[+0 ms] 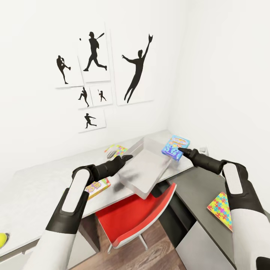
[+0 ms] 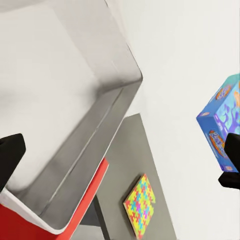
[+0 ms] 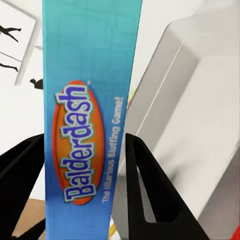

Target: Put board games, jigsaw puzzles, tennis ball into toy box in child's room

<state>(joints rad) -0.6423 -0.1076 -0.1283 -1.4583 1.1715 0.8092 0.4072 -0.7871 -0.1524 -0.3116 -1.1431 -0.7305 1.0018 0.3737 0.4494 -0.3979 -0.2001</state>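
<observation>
Desk-side, right tool (image 1: 180,150) pinches Balderdash box (image 1: 175,147), its far face hidden.

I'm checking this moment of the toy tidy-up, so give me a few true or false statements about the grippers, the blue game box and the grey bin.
1. The right gripper clamps the blue Balderdash game box. True.
2. The pale grey toy box holds toys. False: it looks empty.
3. The toy box overhangs the red-seated chair. True.
4. The tennis ball sits in the left gripper. False: it lies far off on the table.
</observation>
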